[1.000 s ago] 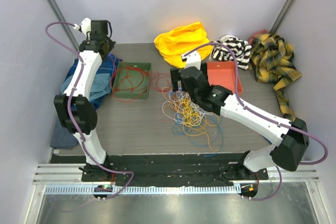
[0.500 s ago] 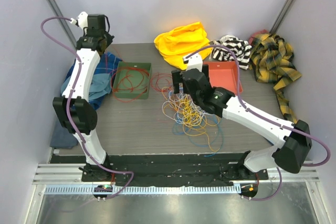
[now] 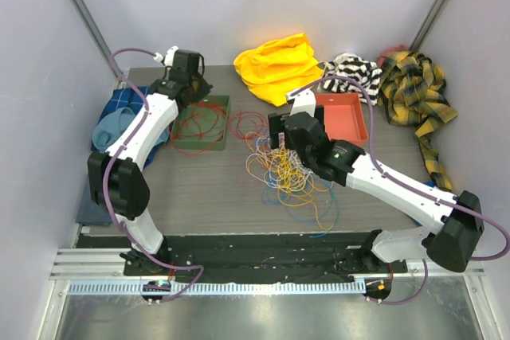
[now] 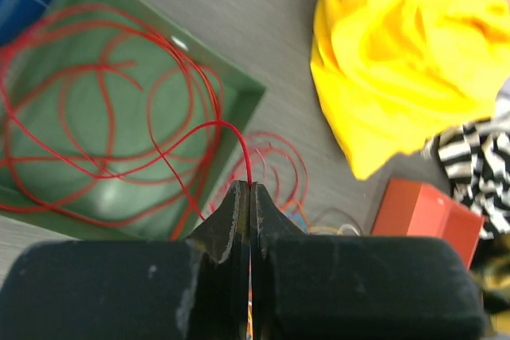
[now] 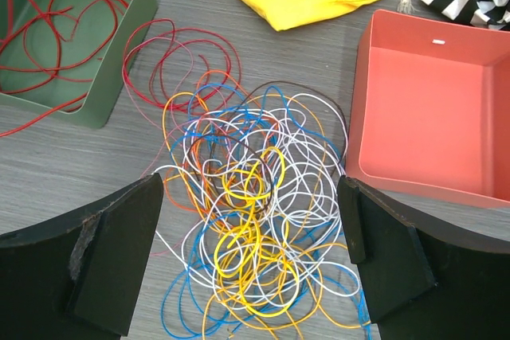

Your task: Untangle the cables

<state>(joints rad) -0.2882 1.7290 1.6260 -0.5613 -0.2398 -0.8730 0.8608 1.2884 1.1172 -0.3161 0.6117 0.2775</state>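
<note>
The cables (image 3: 288,171) lie tangled mid-table as thin yellow, white, orange and blue loops, also in the right wrist view (image 5: 255,220). Several red cables (image 3: 199,123) lie coiled in a green tray (image 3: 196,150), also in the left wrist view (image 4: 103,117). My left gripper (image 3: 194,89) hangs over the tray's far edge. It (image 4: 249,189) is shut on one red cable that runs down into the tray (image 4: 239,85). My right gripper (image 3: 279,137) is open and empty above the tangle, its jaws (image 5: 251,189) wide on either side.
More red loops (image 3: 245,123) lie on the table between the green tray and the tangle. An empty orange tray (image 3: 344,121) stands right of the tangle. Yellow cloth (image 3: 275,65), striped cloth (image 3: 355,73) and plaid cloth (image 3: 414,89) lie at the back. Blue cloth (image 3: 119,117) lies left.
My left arm has swung right from the far-left corner to over the green tray's far edge. My right gripper has shifted slightly right, still open over the tangle.
</note>
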